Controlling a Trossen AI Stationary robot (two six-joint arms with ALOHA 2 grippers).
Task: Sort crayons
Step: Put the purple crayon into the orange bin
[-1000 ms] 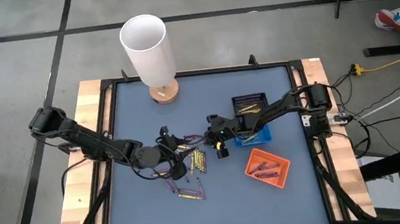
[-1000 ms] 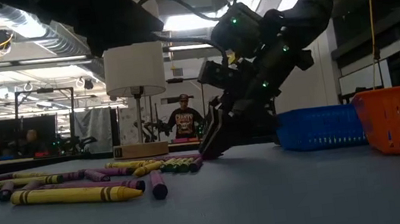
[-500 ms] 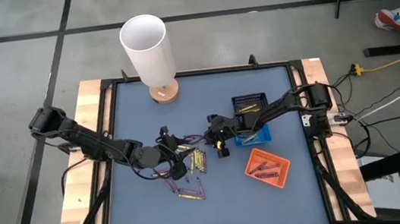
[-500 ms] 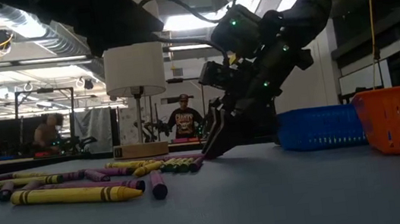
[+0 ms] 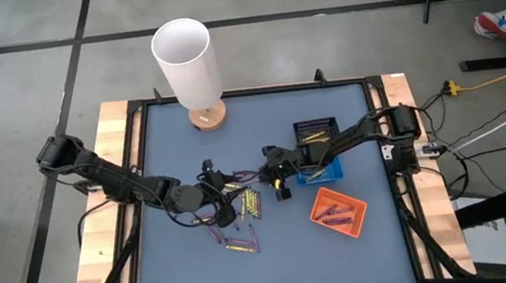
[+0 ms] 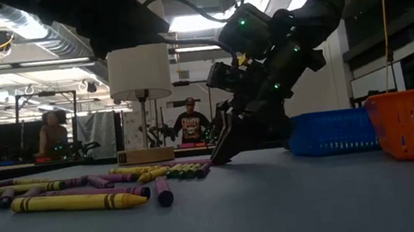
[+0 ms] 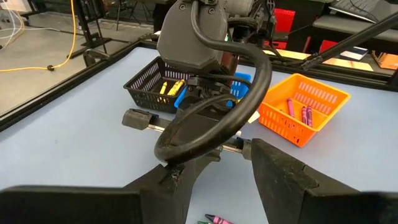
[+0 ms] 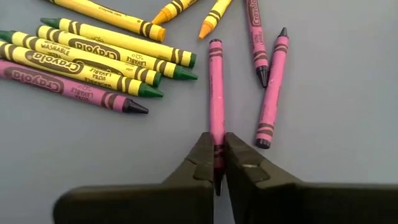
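R gripper (image 8: 219,163) clenched on tip end of one pink crayon (image 8: 216,93), mid-table by the crayons (image 5: 235,213). Grip sits far off-centre: may pivot or slip on lift. L gripper (image 7: 233,163) spread, empty, waits beside pile.

We've got a white-shaded lamp (image 5: 185,61) on a round wooden base (image 5: 209,118) at the blue-gray table's (image 5: 277,255) far edge, a black tray (image 5: 313,132) touching a blue tray (image 5: 332,167), an orange tray (image 5: 337,212) close by, and people (image 6: 190,123) in the background.
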